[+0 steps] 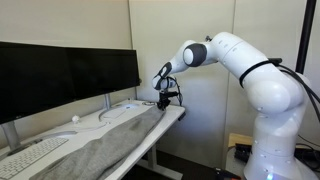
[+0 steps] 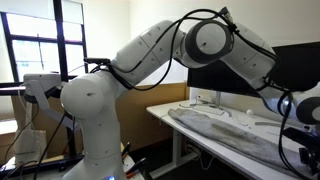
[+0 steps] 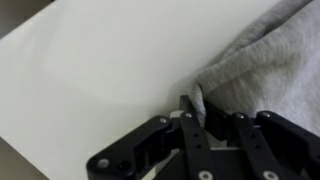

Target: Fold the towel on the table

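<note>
Gripper (image 3: 196, 108), low in the wrist view, pinches a corner of the towel (image 3: 262, 55), its tips half hidden by cloth that runs off the right edge over the table (image 3: 100, 70).

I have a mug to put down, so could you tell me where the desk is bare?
Bare table shows beside the corner of the towel, at the end where the hand pinches it. A narrow strip runs between towel and monitors. The keyboard end is crowded.
</note>
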{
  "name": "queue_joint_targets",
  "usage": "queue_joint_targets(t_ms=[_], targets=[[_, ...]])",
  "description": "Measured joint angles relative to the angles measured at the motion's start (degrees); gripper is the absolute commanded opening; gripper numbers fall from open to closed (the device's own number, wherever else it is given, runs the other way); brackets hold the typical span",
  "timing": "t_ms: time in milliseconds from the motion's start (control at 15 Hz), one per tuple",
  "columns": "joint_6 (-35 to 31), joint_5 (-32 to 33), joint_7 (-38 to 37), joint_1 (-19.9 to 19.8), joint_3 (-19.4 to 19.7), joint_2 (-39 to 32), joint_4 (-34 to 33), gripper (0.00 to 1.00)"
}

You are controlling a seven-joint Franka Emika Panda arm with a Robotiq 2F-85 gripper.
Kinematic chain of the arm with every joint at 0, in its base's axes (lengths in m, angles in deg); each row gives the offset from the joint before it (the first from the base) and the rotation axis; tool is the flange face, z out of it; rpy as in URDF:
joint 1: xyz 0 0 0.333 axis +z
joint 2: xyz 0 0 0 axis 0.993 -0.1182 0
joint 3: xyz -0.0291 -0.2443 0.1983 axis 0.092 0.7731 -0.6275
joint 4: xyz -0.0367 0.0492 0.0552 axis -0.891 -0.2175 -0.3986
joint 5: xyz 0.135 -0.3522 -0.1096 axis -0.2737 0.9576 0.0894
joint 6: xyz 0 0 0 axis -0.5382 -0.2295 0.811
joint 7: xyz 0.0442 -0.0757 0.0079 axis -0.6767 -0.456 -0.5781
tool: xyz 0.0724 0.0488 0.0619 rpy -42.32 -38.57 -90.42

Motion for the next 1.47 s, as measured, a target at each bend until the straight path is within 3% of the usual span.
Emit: queue_joint_targets(t_ms=[333, 867, 1467], targets=[[-2.29, -0.19, 0.04, 0.6, -2.71, 7.08, 7.15, 0.09], [-5.34, -2.34, 2.84, 0.59, -2.28, 20.09, 21.7, 0.09], [-5.35, -2.34, 2.38, 3.73, -1.14, 22.11, 23.72, 0.09]])
